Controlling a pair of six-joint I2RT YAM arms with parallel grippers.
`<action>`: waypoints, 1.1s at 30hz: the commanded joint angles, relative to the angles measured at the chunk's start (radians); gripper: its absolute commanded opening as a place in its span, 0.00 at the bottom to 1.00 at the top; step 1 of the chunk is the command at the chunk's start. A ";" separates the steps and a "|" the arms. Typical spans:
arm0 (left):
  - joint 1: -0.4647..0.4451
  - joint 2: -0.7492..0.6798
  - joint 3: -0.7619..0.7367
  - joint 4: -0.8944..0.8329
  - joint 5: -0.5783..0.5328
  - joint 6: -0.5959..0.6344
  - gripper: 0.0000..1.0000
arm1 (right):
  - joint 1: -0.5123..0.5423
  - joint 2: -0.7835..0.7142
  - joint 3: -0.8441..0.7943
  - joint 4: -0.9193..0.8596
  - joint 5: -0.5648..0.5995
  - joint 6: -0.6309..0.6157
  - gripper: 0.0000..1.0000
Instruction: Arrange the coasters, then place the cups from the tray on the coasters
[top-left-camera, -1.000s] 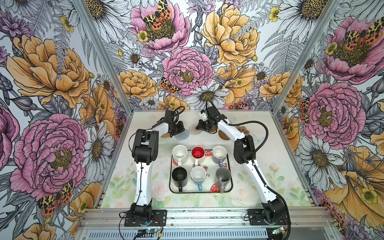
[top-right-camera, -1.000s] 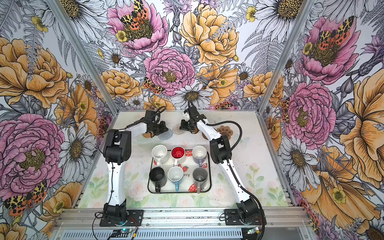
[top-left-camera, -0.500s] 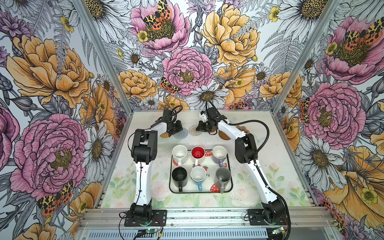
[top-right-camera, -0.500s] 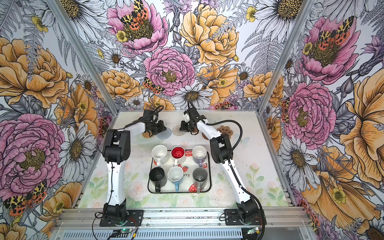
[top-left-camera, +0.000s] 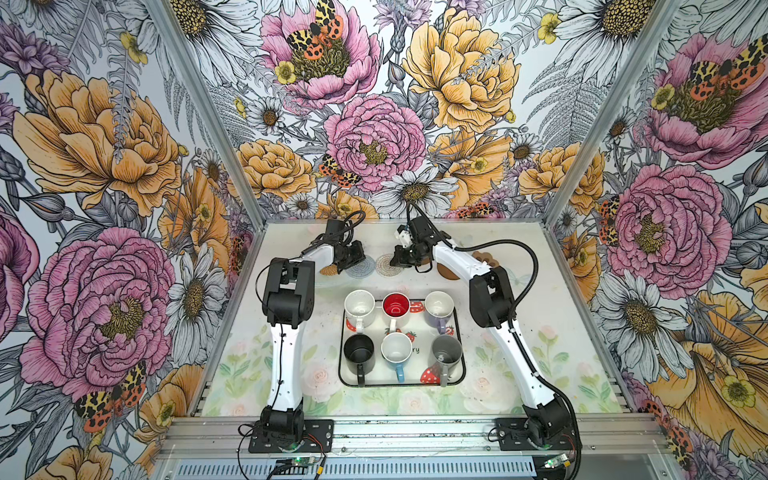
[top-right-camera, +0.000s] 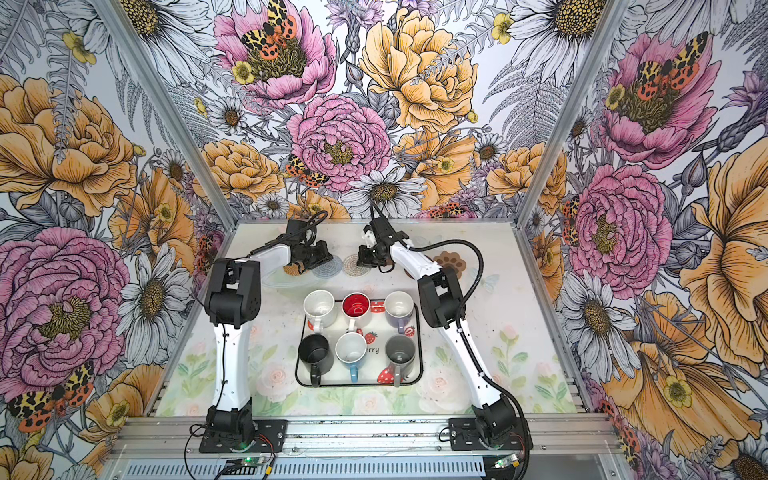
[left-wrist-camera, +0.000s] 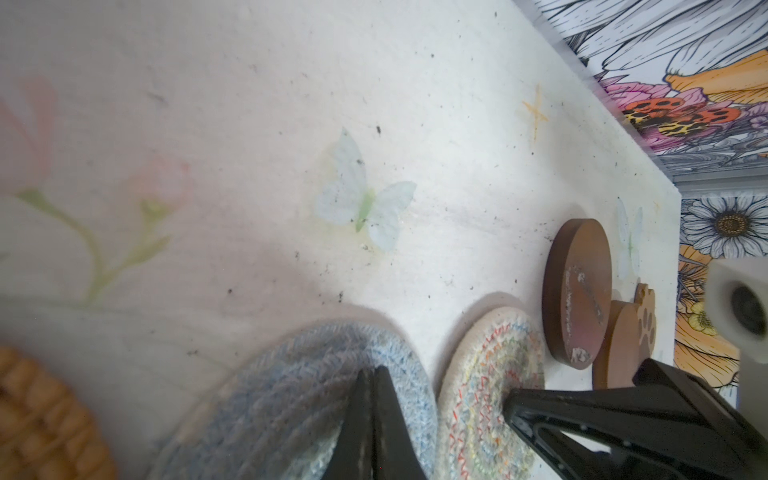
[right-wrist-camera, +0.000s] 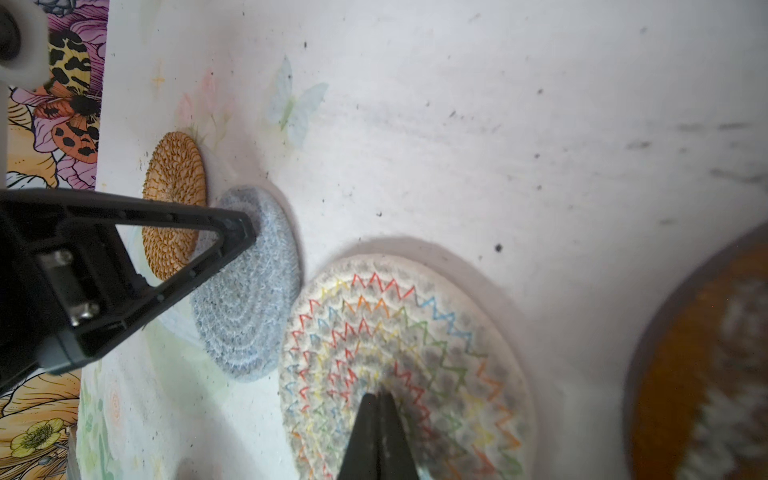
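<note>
Far side of desk (top-left-camera: 552, 299): coasters (top-left-camera: 388, 264) lie in a row, beyond the tray (top-left-camera: 380, 374).
Left end effector (left-wrist-camera: 370, 376): jaws closed, empty, tips on the blue-grey coaster (left-wrist-camera: 291, 382).
Right end effector (right-wrist-camera: 380, 401): jaws closed, empty, tips on the rainbow-stitched coaster (right-wrist-camera: 415, 324).
Cups (top-left-camera: 397, 347): six, all on the tray.

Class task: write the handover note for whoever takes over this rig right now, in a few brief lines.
Left gripper: jaws shut, tips on the blue-grey coaster.
Right gripper: jaws shut, tips on the rainbow-stitched coaster.
Rattan coaster, brown disc and paw coaster lie in the same far row.
All six cups stand in the tray; none placed.
To do: finish spacing coasters, then move every cup.
</note>
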 joint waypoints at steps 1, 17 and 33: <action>0.010 0.000 -0.004 -0.011 -0.032 -0.005 0.00 | 0.013 -0.014 -0.037 -0.097 0.038 -0.025 0.00; -0.003 -0.062 -0.015 -0.012 -0.039 0.000 0.05 | -0.009 0.027 0.139 -0.095 -0.006 0.023 0.00; -0.023 -0.134 -0.004 -0.004 -0.034 -0.002 0.09 | -0.145 0.025 0.248 -0.092 -0.032 0.056 0.00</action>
